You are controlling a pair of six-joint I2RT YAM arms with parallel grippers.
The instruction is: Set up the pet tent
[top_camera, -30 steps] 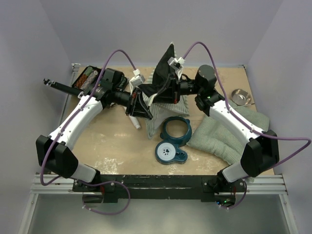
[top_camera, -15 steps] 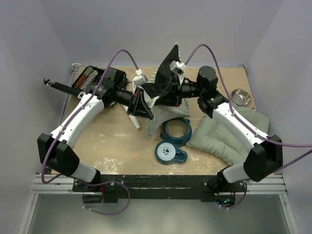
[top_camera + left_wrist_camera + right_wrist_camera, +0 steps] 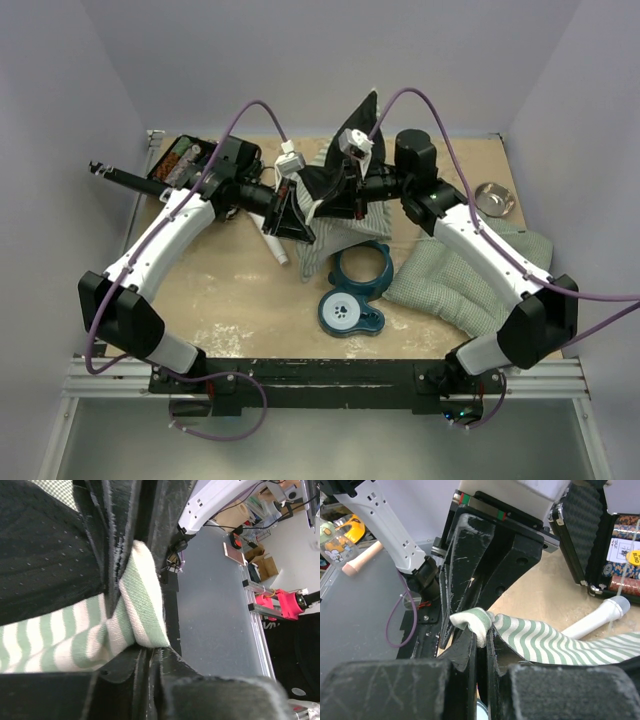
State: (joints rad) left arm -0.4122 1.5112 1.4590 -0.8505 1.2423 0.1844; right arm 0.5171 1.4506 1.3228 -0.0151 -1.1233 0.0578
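Green-and-white stripes, black panel peaking upward: the pet tent (image 3: 318, 252) is bunched mid-table toward the back, lifted between both arms. Left gripper (image 3: 290, 212) pinches a striped fold, right gripper (image 3: 481, 630) clamps the striped hem.

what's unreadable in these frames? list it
- Top view: where the left claw and right claw pinch the pet tent; wrist cameras and bunched fabric cover it.
- Top view: tent doorway, lost in folds.
- Right wrist view: black case contents, cut by the right edge; too small from above.
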